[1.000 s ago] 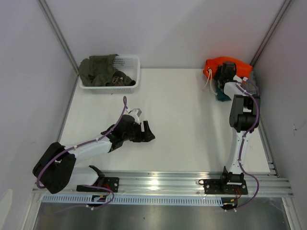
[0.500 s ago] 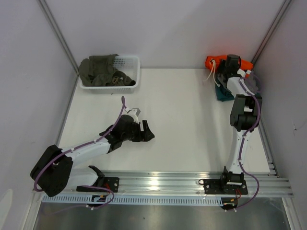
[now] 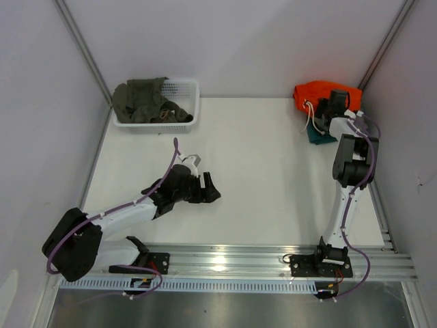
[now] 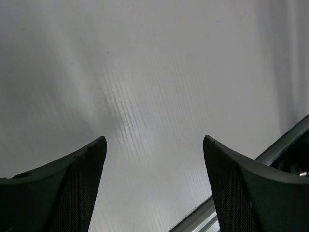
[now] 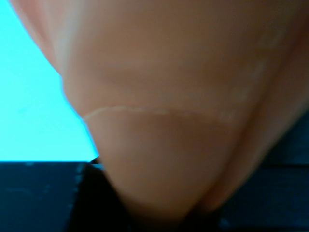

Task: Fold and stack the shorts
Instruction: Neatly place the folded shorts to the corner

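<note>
ITEM LIST: what you have on the table (image 3: pixel 259 171) right now.

1. The shorts (image 3: pixel 321 91): orange, bunched in a heap at the far R corner, against the back wall. Not folded, lying on top of the teal garment. White drawstring (image 3: pixel 311 115) hangs off the near-L side of the heap.
2. Right gripper (image 3: pixel 334 104): reached out to the far corner, nose buried in the heap, touching the fabric. Its wrist cam is filled w/ blurred orange cloth (image 5: pixel 164 96) pressed close to the lens, so you can't tell whether the jaws are clamped or loose.
3. Teal garment (image 3: pixel 317 135): small dark-teal lump sticking out near-side from under the shorts, beside the R arm.
4. Left gripper (image 3: pixel 208 188): low over bare tabletop, L of centre, well apart from the shorts. Wrist cam shows both fingers (image 4: pixel 72 188) spread wide w/ only white surface between; released, holding nothing.
5. Basket (image 3: pixel 194 90): white, far L corner.
6. Olive-green garment (image 3: pixel 143 101): crumpled inside the basket, fills its L part, spills over the L rim.
</note>
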Available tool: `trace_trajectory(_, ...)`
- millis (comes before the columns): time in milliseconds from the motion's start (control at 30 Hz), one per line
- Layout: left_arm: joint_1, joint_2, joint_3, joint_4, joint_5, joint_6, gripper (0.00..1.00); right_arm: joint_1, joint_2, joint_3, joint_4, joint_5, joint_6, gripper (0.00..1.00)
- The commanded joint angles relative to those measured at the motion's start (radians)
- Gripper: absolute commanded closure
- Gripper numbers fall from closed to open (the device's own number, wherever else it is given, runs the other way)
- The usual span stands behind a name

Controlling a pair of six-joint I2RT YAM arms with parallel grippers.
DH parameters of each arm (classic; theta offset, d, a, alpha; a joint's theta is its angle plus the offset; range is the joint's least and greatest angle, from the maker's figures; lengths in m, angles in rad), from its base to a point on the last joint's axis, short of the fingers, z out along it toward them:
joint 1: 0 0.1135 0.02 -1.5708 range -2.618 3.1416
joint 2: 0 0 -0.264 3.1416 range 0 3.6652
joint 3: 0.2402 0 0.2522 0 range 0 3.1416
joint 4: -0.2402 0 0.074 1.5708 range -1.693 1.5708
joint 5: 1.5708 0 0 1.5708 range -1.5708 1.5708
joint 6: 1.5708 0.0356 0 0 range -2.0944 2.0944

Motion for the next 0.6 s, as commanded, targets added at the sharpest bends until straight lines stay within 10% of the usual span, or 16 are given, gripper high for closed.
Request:
trace_trajectory(0, -0.01, -0.048, -0.003, 0.001, -0.023, -0.014, 0.17, -0.047, -0.048, -0.013, 0.117, -0.028, -0.073, 0.77)
trace_trajectory(167, -0.012, -0.042, -0.002, 0.01, -0.021, -0.015, 0.17, -0.088, -0.084, -0.077, 0.142, -0.093, -0.131, 0.89)
trace_trajectory(567, -0.027, -0.037, -0.002, 0.023, -0.02, -0.017, 0.16, -0.114, -0.112, -0.395, 0.416, -0.114, -0.214, 0.77)
